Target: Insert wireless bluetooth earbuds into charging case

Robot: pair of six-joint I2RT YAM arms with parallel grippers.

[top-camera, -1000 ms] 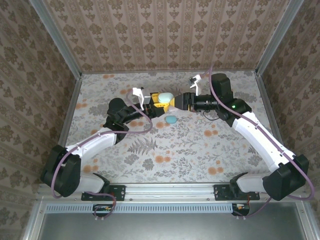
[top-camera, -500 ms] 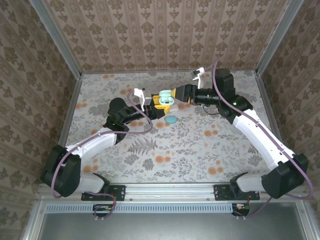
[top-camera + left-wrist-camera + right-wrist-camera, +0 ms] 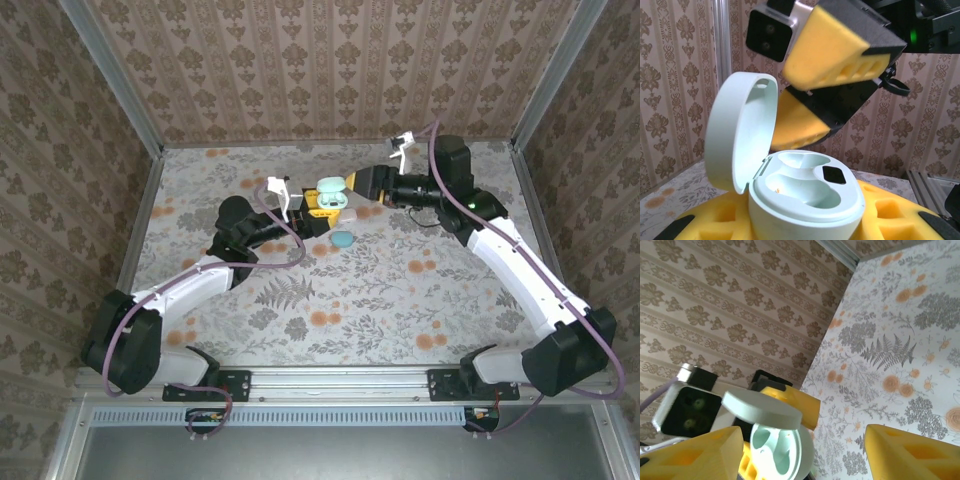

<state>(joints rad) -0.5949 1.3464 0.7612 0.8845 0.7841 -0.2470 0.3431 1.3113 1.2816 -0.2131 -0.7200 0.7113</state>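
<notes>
My left gripper (image 3: 318, 206) is shut on the pale teal charging case (image 3: 327, 198), its yellow pads on either side of the base (image 3: 805, 205). The lid (image 3: 740, 135) stands hinged up on the left, and both wells inside are empty. My right gripper (image 3: 358, 186) hangs open just beyond the lid. Its yellow fingers (image 3: 835, 45) sit above and behind the case without gripping it. In the right wrist view the open case (image 3: 782, 452) lies near the left finger (image 3: 690, 455), with the other finger (image 3: 912, 452) far apart from it. The earbuds are out of view.
A teal pebble-shaped object (image 3: 342, 239) lies on the floral table (image 3: 350, 300) just in front of the held case. Patterned walls (image 3: 320, 70) and metal posts close in the back and sides. Both arms meet at the table's far middle.
The case was shut a second ago; its lid now stands open. My right gripper has drawn back and up toward the far wall. The left gripper holds still.
</notes>
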